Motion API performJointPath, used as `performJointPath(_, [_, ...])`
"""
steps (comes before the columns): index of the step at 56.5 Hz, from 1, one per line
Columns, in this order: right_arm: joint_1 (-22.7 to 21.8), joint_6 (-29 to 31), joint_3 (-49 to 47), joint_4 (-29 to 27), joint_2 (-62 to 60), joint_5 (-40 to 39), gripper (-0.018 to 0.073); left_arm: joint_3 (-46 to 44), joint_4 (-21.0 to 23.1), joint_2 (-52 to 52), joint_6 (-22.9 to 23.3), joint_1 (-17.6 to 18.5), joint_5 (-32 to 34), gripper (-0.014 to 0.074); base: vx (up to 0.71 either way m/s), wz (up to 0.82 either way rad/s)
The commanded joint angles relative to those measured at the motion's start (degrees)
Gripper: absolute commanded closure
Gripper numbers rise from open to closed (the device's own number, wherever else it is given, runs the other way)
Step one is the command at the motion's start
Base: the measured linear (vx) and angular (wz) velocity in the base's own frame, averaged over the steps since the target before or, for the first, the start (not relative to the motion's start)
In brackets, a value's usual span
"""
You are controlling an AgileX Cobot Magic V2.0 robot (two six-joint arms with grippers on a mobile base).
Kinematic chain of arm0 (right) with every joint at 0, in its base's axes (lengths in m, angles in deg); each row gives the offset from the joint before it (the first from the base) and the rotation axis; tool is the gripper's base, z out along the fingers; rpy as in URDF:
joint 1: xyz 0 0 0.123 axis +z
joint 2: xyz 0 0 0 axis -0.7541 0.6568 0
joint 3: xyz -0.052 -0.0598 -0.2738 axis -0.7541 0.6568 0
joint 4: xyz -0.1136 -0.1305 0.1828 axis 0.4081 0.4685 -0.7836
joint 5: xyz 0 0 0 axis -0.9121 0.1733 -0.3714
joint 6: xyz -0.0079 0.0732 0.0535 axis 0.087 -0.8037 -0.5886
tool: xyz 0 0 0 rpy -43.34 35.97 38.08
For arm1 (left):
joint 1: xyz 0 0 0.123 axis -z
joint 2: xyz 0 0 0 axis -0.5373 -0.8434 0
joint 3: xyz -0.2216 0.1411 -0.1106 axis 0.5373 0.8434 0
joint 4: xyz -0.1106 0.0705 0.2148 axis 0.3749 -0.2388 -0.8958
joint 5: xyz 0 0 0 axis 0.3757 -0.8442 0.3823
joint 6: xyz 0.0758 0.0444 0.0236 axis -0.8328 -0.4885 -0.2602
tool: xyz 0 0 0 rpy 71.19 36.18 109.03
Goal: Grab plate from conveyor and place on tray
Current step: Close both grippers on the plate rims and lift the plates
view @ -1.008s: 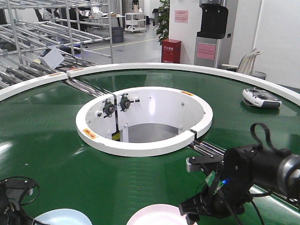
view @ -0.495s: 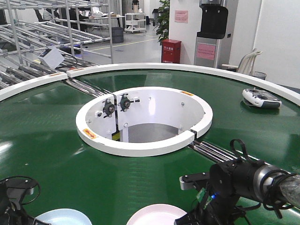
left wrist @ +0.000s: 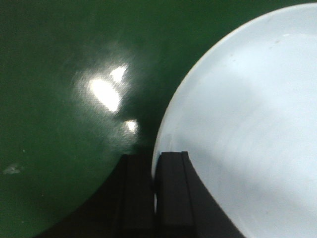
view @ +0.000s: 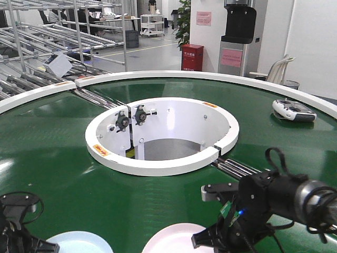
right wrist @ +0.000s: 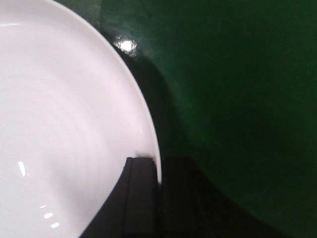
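Observation:
Two plates lie on the dark green conveyor [view: 52, 153] at its near edge. My left gripper [left wrist: 154, 157] is shut on the rim of the pale blue plate [left wrist: 247, 109], one finger over the plate and one outside it; this plate [view: 79, 243] is at the bottom left of the front view. My right gripper [right wrist: 159, 161] is shut on the right rim of the pinkish-white plate [right wrist: 64, 124], which sits at the bottom centre [view: 174, 238] beside the right arm [view: 263, 200]. The tray is out of view.
The white-walled central hole [view: 163, 158] opens in the middle of the belt. A steel roller seam [view: 237, 167] runs just behind the right arm. A grey handheld controller [view: 293, 110] lies on the far right of the belt. Metal racks [view: 42, 37] stand behind at the left.
The right arm has swung left and lower against the pinkish-white plate. Both plates show more in the front view. The left arm sits slightly higher.

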Motion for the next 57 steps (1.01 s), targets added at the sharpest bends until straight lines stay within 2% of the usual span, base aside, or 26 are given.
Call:
performJointPath(1, [-0.38,0.64,-1.44,2.52,-6.97,-0.86,0.0571,-1.38,0.93,6.85,-0.69,0.91,3.42,0.0603,0.00,0.00])
performJointPath(15, [-1.02,-4.34,-0.99,6.26,-20.52,-0.40,0.0571,-1.38,2.48,19.56,-0.74,0.91,6.78,0.0602,0.00,0.00])
performJointPath(26, [-1.02,-7.39,6.32,8.94,-33.17,-3.03,0.0569,-1.38,3.71,27.67,-1.22,0.91,6.72,0.0602,0.00,0.00])
performJointPath(32, [-1.02,-10.79,11.59,10.61,-39.75,-4.58,0.0568,-1.38,9.47,31.73,-5.56,0.96,6.31,0.0602,0.00,0.00])
performJointPath(45, [-1.02,-15.67,20.91,13.61,-54.06,-5.54,0.0568,-1.38,26.76,37.94,-19.25,0.96,2.88,0.0602,0.00,0.00])
performJointPath(50, [-1.02,-16.90,22.77,14.12,-58.26,-4.97,0.0568,-1.32,30.30,39.42,-20.87,0.96,0.69,0.0599,0.00,0.00])
performJointPath(57, [-1.02,-19.25,23.76,16.78,-61.96,-3.45,0.0568,-1.12,30.87,41.24,-21.06,0.96,-0.87,0.0596,0.00,0.00])
